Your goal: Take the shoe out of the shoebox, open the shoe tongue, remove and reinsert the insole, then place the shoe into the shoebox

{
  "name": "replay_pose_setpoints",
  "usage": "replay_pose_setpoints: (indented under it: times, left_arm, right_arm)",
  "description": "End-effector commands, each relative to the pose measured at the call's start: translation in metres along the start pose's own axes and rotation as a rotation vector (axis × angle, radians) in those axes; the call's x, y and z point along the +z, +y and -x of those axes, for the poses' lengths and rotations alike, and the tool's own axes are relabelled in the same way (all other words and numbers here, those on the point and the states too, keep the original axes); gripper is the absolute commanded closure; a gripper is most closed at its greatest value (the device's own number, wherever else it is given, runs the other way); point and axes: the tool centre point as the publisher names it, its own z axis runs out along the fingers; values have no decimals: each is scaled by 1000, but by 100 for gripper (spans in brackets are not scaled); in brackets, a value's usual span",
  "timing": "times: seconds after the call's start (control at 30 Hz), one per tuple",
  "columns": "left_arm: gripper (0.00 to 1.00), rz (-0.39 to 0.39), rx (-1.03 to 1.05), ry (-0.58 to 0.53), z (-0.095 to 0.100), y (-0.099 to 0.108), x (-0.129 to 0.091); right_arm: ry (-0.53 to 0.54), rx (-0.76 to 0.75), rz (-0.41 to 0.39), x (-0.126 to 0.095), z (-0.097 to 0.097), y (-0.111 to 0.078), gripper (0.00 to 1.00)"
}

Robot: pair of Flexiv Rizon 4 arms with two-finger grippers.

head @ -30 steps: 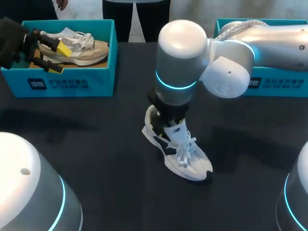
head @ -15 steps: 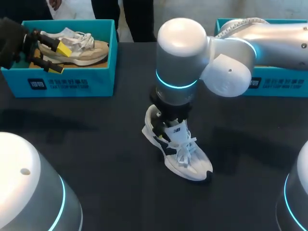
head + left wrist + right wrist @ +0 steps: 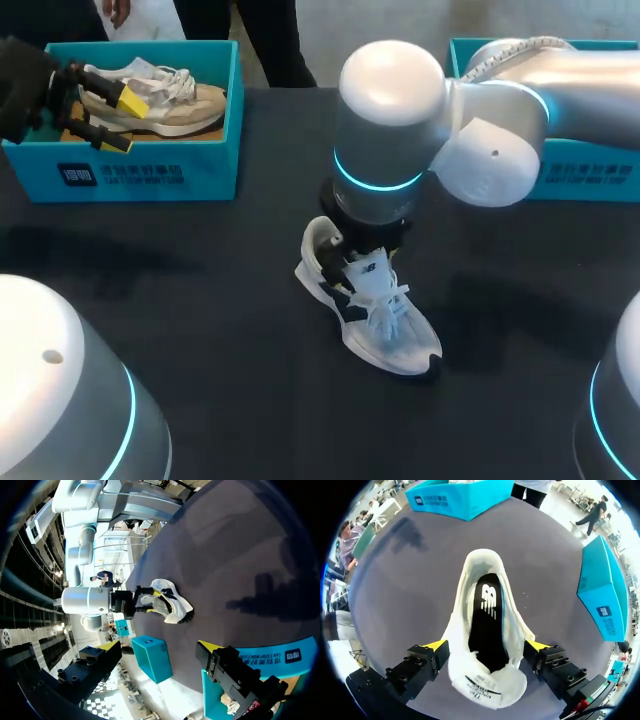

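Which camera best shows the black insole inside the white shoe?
The right wrist view: it looks straight down onto the insole. In the head view the right arm overhangs the shoe, hiding its opening; the left wrist view shows the shoe small, insole unseen.

My head camera sits fixed above and behind me, tilted down on the matte black tabletop [image 3: 200, 300], with the white lace-up sneaker with navy side panels [image 3: 368, 305] mid-view and the open turquoise cardboard shoebox [image 3: 150, 175] far left. My right wrist camera hangs close over that sneaker, facing straight down into its opening. My left wrist camera looks out from that shoebox across the table — far off, the sneaker small. All three share the sneaker; head and left wrist views also share my silver right arm [image 3: 590, 90].
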Motion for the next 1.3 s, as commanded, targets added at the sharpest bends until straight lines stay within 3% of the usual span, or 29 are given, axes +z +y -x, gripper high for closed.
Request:
replay_pose_setpoints:
  times: [0.03, 0.53, 1.03, 1.1, 1.13, 1.17, 1.3]
  left_arm:
    - [0, 1, 2, 1, 0, 0, 0]
    - [0, 1, 2, 1, 0, 0, 0]
    - [0, 1, 2, 1, 0, 0, 0]
    - [0, 1, 2, 1, 0, 0, 0]
    - [0, 1, 2, 1, 0, 0, 0]
    - [0, 1, 2, 1, 0, 0, 0]
    - [0, 1, 2, 1, 0, 0, 0]
  right_arm:
    - [1, 12, 8, -4, 0, -7, 0]
    - [-18, 43, 17, -15, 3, -18, 6]
    - [-98, 61, 21, -50, -5, -35, 7]
    - [-92, 65, 13, -45, -4, -37, 11]
    - [-92, 67, 12, -44, -4, -37, 36]
    - [-91, 68, 13, -44, -4, -37, 50]
    - [-86, 64, 10, -39, -5, -33, 51]
